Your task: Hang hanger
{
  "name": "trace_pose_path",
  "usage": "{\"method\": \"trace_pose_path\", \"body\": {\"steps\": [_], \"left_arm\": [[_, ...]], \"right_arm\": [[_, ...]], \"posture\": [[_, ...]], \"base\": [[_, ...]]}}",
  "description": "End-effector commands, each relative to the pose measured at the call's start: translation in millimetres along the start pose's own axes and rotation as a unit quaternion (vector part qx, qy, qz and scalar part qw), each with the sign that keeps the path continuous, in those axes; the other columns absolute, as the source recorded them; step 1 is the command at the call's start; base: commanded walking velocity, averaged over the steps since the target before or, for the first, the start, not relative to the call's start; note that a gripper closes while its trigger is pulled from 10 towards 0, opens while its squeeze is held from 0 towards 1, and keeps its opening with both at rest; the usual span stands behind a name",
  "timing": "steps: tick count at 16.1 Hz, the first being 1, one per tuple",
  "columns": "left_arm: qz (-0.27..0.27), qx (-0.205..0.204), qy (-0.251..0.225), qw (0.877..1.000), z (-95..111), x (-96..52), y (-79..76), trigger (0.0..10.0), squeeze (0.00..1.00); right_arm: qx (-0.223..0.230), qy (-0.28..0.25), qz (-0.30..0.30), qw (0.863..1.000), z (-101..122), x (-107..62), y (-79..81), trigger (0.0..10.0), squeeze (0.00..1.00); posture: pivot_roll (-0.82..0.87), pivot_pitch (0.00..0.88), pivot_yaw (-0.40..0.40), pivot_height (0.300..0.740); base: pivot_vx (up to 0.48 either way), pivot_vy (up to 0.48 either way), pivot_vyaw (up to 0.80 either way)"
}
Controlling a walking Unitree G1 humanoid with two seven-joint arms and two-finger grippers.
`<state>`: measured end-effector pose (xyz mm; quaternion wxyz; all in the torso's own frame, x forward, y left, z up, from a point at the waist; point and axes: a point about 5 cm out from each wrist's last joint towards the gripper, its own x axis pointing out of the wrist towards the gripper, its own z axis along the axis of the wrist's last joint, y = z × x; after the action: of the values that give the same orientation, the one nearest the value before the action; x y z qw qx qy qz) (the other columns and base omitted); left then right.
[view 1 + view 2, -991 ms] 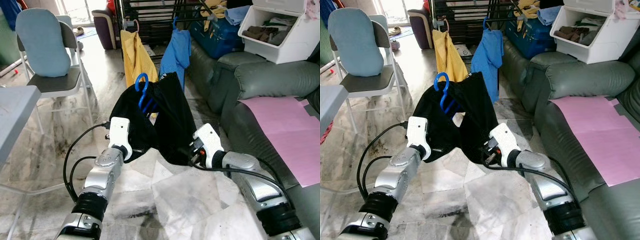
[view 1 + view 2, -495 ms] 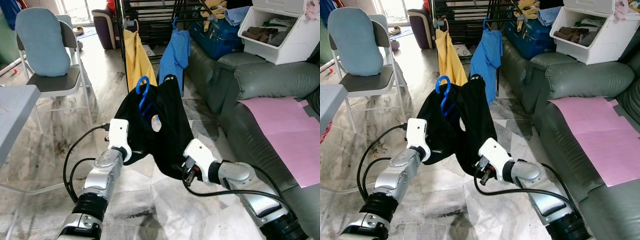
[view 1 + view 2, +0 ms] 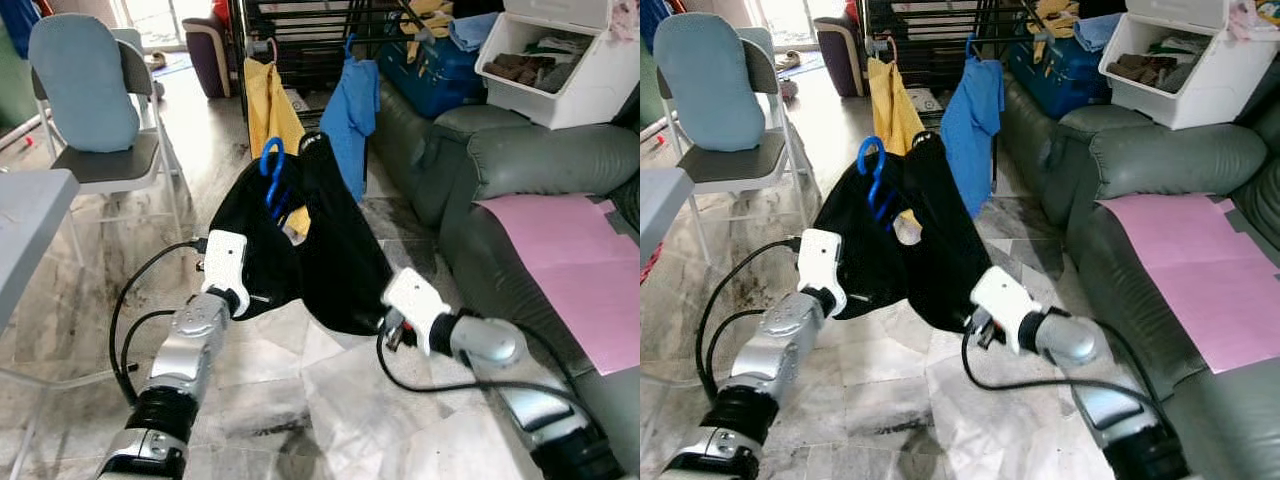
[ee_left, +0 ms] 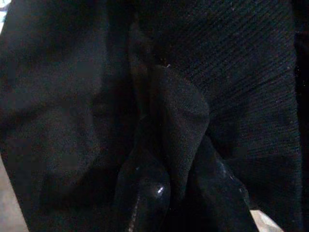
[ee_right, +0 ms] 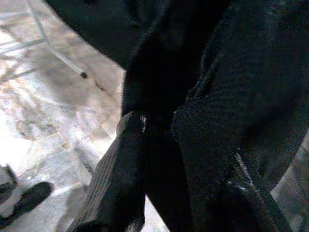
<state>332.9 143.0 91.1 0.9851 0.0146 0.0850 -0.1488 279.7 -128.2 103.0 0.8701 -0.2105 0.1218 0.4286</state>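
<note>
Both jaws clamp the black garment's (image 3: pixel 330 250) lower edges, blue hanger (image 3: pixel 272 175) on top, over marble floor (image 3: pixel 350 400)

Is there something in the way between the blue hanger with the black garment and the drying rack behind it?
Nothing visible blocks it. Only open marble floor lies between the blue hanger and the rack, where yellow and blue garments already hang.

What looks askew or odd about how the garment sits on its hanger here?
The black garment sits bunched and lopsided on the blue hanger, whose hook tilts instead of standing upright. Cloth is stretched between the left tool and right tool, each pinching a fold, with a gap showing yellow behind.
</note>
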Motion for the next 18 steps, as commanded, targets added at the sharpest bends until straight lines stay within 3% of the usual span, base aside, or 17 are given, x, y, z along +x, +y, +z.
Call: {"method": "trace_pose_path", "body": {"steps": [1,2,3,5,6,8,9,10,11,12,15,18], "left_arm": [[0.002,0.011,-0.041,0.999,16.4,0.8,5.3,10.0,0.0],[0.006,0.013,-0.035,0.999,16.2,1.7,7.9,10.0,0.0],[0.015,0.012,-0.032,0.999,16.6,2.9,11.4,10.0,0.0],[0.015,0.01,-0.036,0.999,17.5,3.4,10.0,10.0,0.0],[0.009,0.007,-0.036,0.999,14.9,2.8,6.4,10.0,0.0],[0.0,0.007,-0.035,0.999,12.3,2.7,2.8,10.0,0.0],[-0.003,0.004,-0.037,0.999,12.2,2.9,2.3,10.0,0.0],[0.0,0.006,-0.038,0.999,12.2,3.0,3.3,10.0,0.0],[-0.008,0.007,-0.047,0.999,14.1,3.4,2.8,10.0,0.0],[-0.016,0.013,-0.05,0.999,15.2,3.6,2.2,10.0,0.0],[-0.121,0.057,-0.06,0.989,18.2,-4.7,-5.6,10.0,0.0],[-0.245,0.116,-0.022,0.962,1.8,-25.5,-8.9,10.0,0.0]], "right_arm": [[-0.012,-0.011,0.007,1.0,3.9,-0.9,1.9,10.0,1.0],[-0.019,-0.015,-0.027,0.999,5.5,0.7,-4.4,10.0,1.0],[-0.02,-0.019,-0.11,0.994,7.5,3.0,-21.5,10.0,1.0],[-0.077,-0.062,-0.201,0.975,21.3,-0.9,-37.2,10.0,1.0],[-0.024,-0.105,-0.201,0.974,29.3,-1.8,-37.8,10.0,1.0],[0.072,-0.108,-0.166,0.978,25.4,2.3,-33.7,10.0,1.0],[0.117,-0.125,-0.116,0.978,30.1,4.1,-26.8,10.0,1.0],[0.123,-0.121,-0.078,0.982,30.4,5.7,-20.9,10.0,1.0],[0.086,-0.101,-0.023,0.991,24.3,5.6,-11.0,10.0,1.0],[0.078,-0.096,-0.01,0.992,22.5,4.4,-9.4,10.0,1.0],[0.058,-0.075,-0.006,0.995,23.9,-6.3,-20.0,10.0,1.0],[-0.013,-0.049,-0.023,0.998,25.4,-21.6,-37.7,10.0,1.0]], "posture": [[-0.13,0.0,-0.023,0.74],[-0.13,0.0,-0.022,0.74],[-0.13,0.0,-0.021,0.74],[-0.13,0.0,-0.021,0.74],[-0.13,0.0,-0.018,0.74],[-0.12,0.0,-0.023,0.74],[-0.12,0.0,-0.02,0.74],[-0.12,0.0,-0.018,0.74],[-0.12,0.0,-0.018,0.74],[-0.12,0.0,-0.018,0.74],[-0.13,0.0,-0.013,0.74],[-0.13,0.0,-0.004,0.74]], "base": [[0.0,0.0,0.0],[0.0,0.0,0.0],[0.0,0.0,0.0],[0.0,0.0,0.0],[0.0,0.0,0.0],[0.0,0.0,0.0],[0.0,0.0,0.0],[0.0,0.0,0.0],[0.0,0.0,0.0],[0.0,0.0,0.0],[0.0,0.0,0.0],[0.0,0.0,0.0]]}}
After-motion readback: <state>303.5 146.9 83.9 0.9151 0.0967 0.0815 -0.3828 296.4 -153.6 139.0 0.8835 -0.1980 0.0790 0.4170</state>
